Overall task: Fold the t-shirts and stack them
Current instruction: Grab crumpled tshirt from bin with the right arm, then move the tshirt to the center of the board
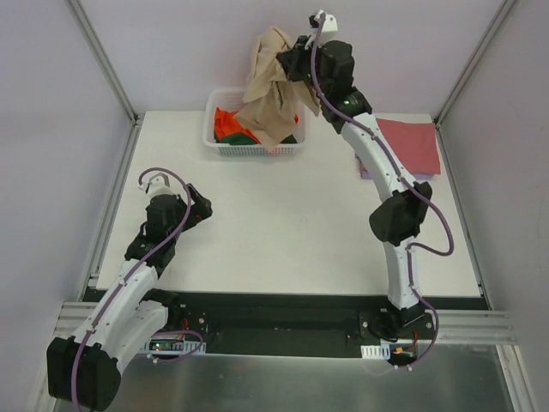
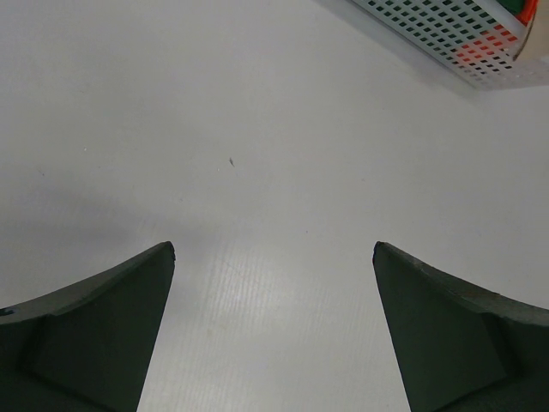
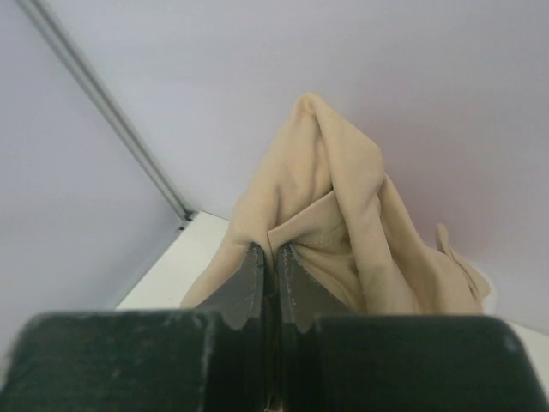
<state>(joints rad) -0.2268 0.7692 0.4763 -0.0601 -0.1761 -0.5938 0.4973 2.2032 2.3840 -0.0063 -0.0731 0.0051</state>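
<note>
My right gripper [image 1: 290, 62] is shut on the beige t-shirt [image 1: 270, 90] and holds it up high above the white lattice basket [image 1: 254, 148]; the shirt hangs down bunched, its lower end reaching the basket. In the right wrist view the beige t-shirt [image 3: 343, 215] is pinched between my closed fingers [image 3: 246, 279]. An orange t-shirt [image 1: 226, 123] and a dark green one [image 1: 243, 136] lie in the basket. A folded dusty-pink t-shirt [image 1: 412, 144] lies on a lavender one [image 1: 364, 172] at the right. My left gripper [image 1: 202, 212] is open and empty, low over the bare table [image 2: 274, 249].
The basket's corner [image 2: 463, 34] shows at the top right of the left wrist view. Metal frame posts and grey walls enclose the white table [image 1: 283, 232]. The arm bases sit at the near edge.
</note>
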